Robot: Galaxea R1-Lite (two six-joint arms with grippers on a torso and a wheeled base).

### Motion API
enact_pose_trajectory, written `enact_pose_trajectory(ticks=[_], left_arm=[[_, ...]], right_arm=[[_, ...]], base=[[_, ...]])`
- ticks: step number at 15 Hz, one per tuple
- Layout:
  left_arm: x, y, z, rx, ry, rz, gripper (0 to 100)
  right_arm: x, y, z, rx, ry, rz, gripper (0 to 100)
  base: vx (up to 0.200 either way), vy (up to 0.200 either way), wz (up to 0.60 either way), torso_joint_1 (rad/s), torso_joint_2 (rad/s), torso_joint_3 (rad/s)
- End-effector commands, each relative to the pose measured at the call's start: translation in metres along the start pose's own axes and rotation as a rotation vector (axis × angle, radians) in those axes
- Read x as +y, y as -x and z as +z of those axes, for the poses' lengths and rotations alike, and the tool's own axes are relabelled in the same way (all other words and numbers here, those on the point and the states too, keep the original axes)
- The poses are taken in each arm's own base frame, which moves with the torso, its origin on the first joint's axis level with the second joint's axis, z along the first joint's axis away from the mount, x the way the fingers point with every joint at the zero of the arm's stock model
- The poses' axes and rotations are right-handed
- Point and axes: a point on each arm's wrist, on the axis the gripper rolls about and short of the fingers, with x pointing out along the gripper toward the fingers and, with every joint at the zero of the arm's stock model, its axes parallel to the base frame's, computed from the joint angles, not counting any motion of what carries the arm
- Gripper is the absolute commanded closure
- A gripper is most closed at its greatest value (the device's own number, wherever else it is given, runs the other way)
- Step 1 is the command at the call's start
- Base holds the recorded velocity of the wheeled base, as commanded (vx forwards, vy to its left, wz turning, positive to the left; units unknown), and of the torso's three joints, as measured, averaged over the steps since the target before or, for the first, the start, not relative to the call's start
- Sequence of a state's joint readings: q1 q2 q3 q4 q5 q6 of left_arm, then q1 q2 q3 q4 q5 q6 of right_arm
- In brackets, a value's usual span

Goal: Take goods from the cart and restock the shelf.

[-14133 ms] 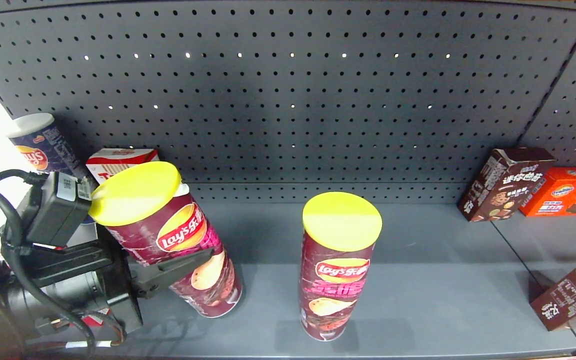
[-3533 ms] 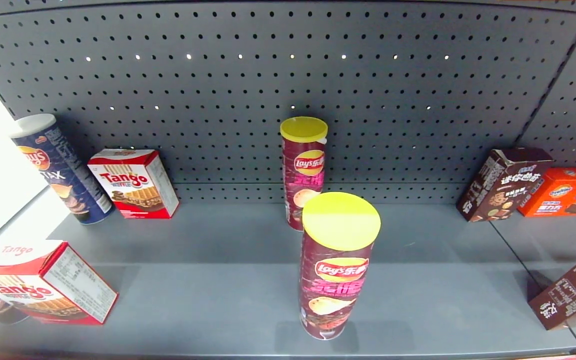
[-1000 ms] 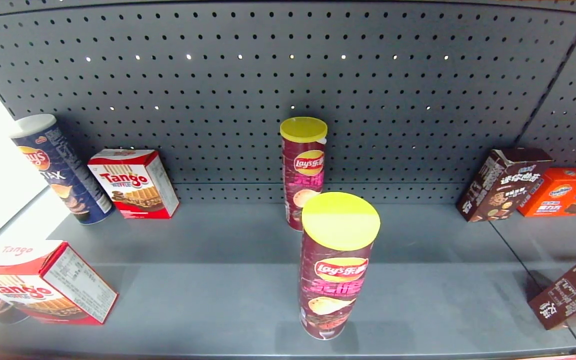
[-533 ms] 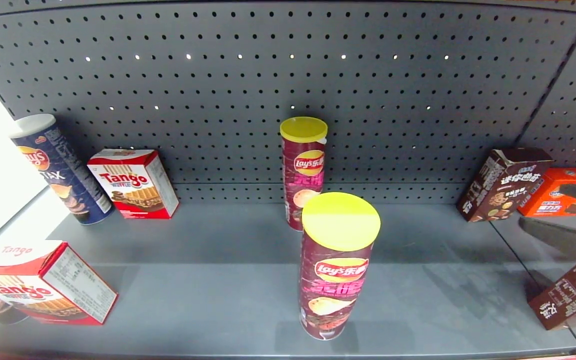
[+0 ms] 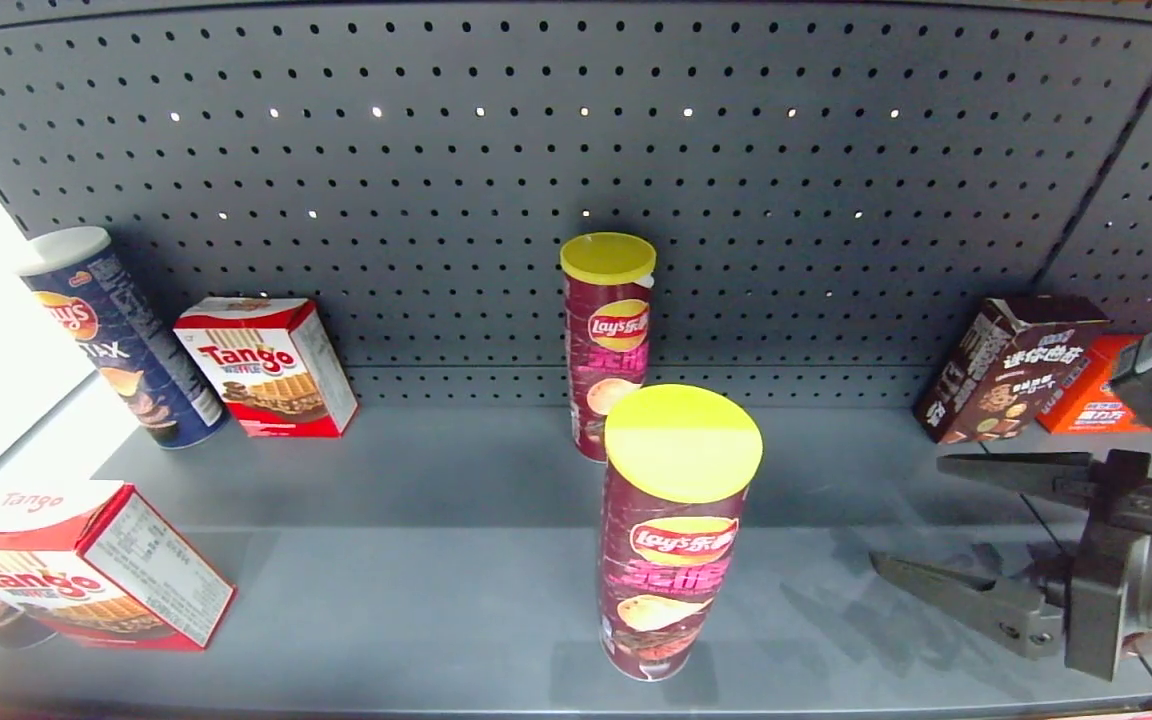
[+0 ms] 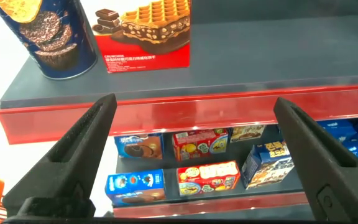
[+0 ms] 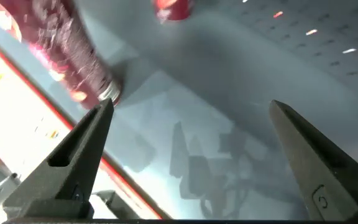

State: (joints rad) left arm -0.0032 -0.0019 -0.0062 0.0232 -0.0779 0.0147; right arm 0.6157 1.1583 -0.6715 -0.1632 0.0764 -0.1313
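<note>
Right gripper (image 5: pixel 908 512) (fingers spread, empty) near front chip can (image 5: pixel 676 530); tidying step likely, needing a centred grasp; left gripper (image 6: pixel 194 106) likewise spread.

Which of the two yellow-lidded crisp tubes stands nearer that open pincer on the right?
The front tube, near the front edge of the shelf, about level with the right pincer. The other tube stands farther back, by the pegboard.

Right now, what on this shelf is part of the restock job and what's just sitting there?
Job: front maroon chip can, rear maroon chip can, shelf, right gripper.
Bystanders: blue chip can, rear red wafer box, front red wafer box, brown box, orange box.
</note>
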Motion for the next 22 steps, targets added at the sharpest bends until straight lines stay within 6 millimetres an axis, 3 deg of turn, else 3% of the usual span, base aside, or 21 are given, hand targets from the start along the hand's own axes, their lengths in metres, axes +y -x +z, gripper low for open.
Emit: enact_pose_trajectory(ticks=[1, 11, 22], left_arm=[[0.0, 0.0, 0.0, 0.002, -0.001, 0.0, 0], [0.0, 0.0, 0.0, 0.002, -0.001, 0.0, 0], [0.0, 0.0, 0.0, 0.002, -0.001, 0.0, 0]], right_arm=[[0.004, -0.014, -0.003, 0.035, 0.006, 0.029, 0], [0.017, -0.053, -0.006, 0.103, 0.043, 0.1, 0], [0.026, -0.076, 0.0, 0.119, 0.09, 0.145, 0]], base=[[0.0, 0.0, 0.0, 0.0, 0.0, 0.0], [0.0, 0.0, 0.0, 0.0, 0.0, 0.0], [0.0, 0.0, 0.0, 0.0, 0.0, 0.0]])
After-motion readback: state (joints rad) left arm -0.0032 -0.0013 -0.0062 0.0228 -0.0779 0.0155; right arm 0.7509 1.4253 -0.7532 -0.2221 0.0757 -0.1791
